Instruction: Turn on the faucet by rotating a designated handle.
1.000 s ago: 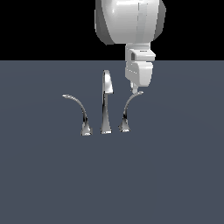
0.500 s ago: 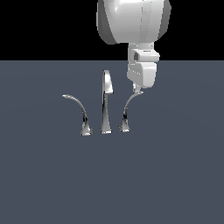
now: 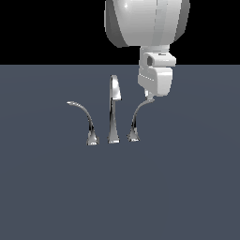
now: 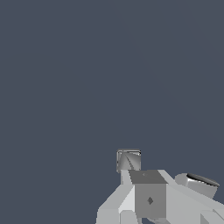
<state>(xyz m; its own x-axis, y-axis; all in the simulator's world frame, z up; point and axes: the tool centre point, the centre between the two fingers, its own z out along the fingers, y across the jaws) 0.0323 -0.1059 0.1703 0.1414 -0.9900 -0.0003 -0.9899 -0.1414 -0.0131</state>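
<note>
The chrome faucet stands mid-scene in the exterior view as a tall spout [image 3: 113,110] between two curved levers. The handle [image 3: 136,117] is the steeper lever on the exterior view's right, with its tip sweeping up. My gripper [image 3: 150,97] hangs straight above that tip, touching or nearly touching it, and the white hand hides the contact. In the wrist view the fingers [image 4: 148,194] form one block with no gap, shut on nothing. A small chrome end of the handle [image 4: 128,160] pokes out just beyond them.
The longer lever [image 3: 83,117] arcs over flat on the exterior view's left of the spout. All three pieces stand on a plain dark grey surface [image 3: 187,187]. A rounded chrome part [image 4: 199,181] shows beside the fingers in the wrist view.
The hand has drifted a little toward the exterior view's right and slightly lower. The handle's tip has barely shifted with it. The spout and the other lever have not moved.
</note>
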